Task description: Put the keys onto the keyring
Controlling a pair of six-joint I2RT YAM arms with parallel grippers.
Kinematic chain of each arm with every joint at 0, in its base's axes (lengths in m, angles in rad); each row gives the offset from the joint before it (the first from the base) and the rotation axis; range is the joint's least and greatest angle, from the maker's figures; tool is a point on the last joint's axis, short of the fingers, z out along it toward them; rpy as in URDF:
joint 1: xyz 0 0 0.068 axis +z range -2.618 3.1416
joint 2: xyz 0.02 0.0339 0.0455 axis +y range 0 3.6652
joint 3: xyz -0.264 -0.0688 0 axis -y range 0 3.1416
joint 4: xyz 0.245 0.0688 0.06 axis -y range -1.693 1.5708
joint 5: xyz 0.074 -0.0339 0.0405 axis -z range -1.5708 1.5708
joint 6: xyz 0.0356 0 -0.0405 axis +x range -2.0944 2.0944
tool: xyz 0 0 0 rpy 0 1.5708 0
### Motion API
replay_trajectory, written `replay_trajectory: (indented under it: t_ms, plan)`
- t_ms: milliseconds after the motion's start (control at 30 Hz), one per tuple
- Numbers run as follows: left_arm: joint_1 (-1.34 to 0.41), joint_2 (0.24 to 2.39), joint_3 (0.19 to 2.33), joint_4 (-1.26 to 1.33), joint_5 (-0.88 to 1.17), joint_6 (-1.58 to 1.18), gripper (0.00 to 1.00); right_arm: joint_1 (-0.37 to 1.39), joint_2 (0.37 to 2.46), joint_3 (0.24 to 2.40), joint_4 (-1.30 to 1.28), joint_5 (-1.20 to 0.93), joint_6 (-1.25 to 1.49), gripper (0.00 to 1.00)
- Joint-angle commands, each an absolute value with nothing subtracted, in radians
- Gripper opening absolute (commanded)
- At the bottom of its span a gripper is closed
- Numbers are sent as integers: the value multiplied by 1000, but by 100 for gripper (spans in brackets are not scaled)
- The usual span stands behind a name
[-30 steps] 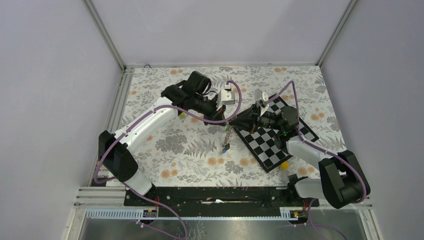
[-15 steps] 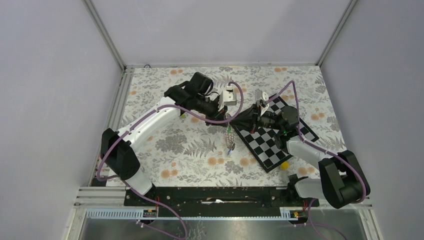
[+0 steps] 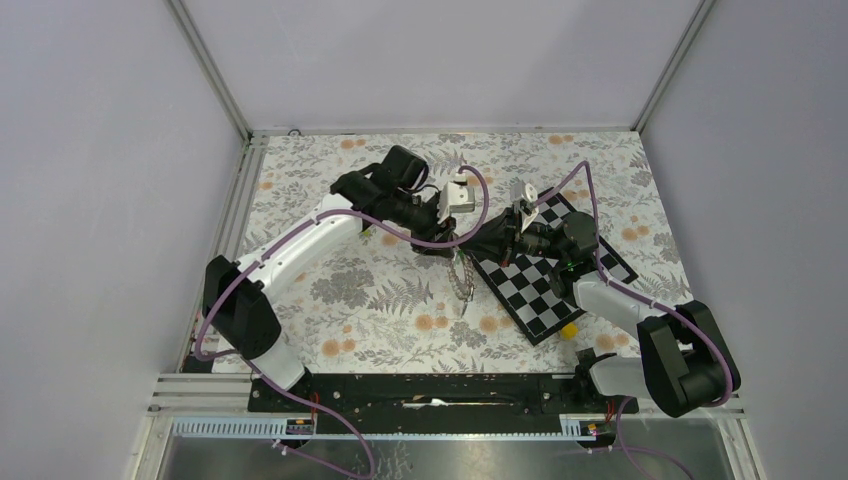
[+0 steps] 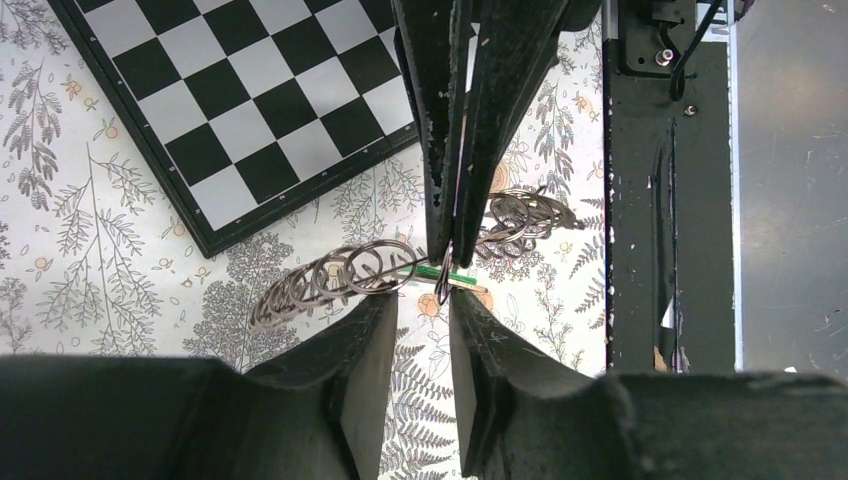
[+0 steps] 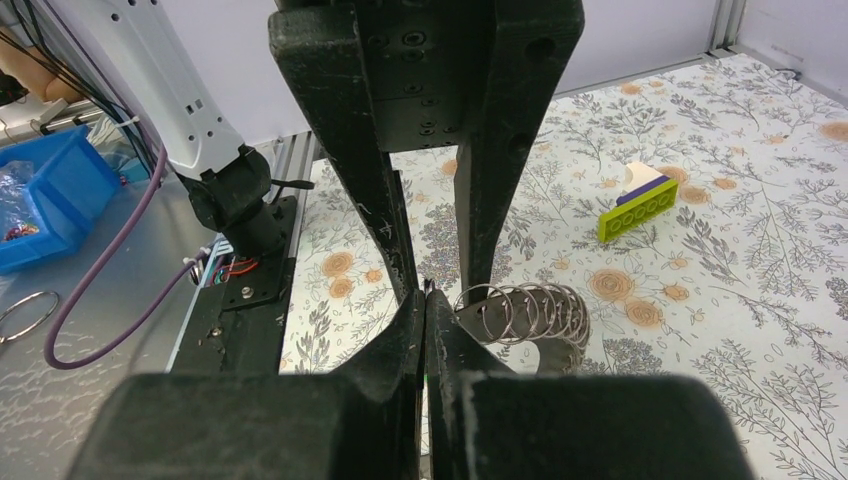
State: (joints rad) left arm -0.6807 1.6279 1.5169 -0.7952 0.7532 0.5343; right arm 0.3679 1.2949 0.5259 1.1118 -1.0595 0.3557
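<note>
The keyring (image 3: 462, 277) is a silver chain of linked rings hanging between my two grippers above the floral table. My right gripper (image 5: 425, 292) is shut on one ring of it, and the other rings (image 5: 530, 310) fan out to its right. In the left wrist view the right gripper (image 4: 446, 268) comes down from the top, pinching the chain (image 4: 335, 277). A thin green key (image 4: 452, 272) lies across its tips. My left gripper (image 4: 420, 302) is open, one finger on each side of those tips. The blue and black-brown keys cannot be made out.
A black-and-white checkerboard (image 3: 555, 272) lies under the right arm and also shows in the left wrist view (image 4: 250, 100). A small yellow block (image 3: 568, 330) sits at its near corner. A yellow-green toy brick lies on the table. The black base rail (image 4: 660, 200) runs along the near edge.
The chain hung straight with a blue key at its end; now it is bunched into a curve and sits slightly right. The left gripper has come down a little and is opening.
</note>
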Motion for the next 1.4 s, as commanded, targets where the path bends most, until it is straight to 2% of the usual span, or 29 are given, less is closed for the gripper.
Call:
replay_trajectory:
  t_ms: [0,367,633,900,1367]
  plan:
    - [-684,1564,1530,-776,734,555,33,365,1262,565,1186,-1066,337,0]
    - [-683,1577,1570,-776,804,527,36,365,1265,567,1178,-1067,334,0]
    - [-683,1597,1600,-776,828,514,32,365,1269,567,1177,-1072,333,0]
    - [-684,1616,1600,-776,844,506,23,365,1265,566,1176,-1071,333,0]
    - [-683,1623,1567,-776,826,517,27,365,1265,564,1176,-1069,332,0]
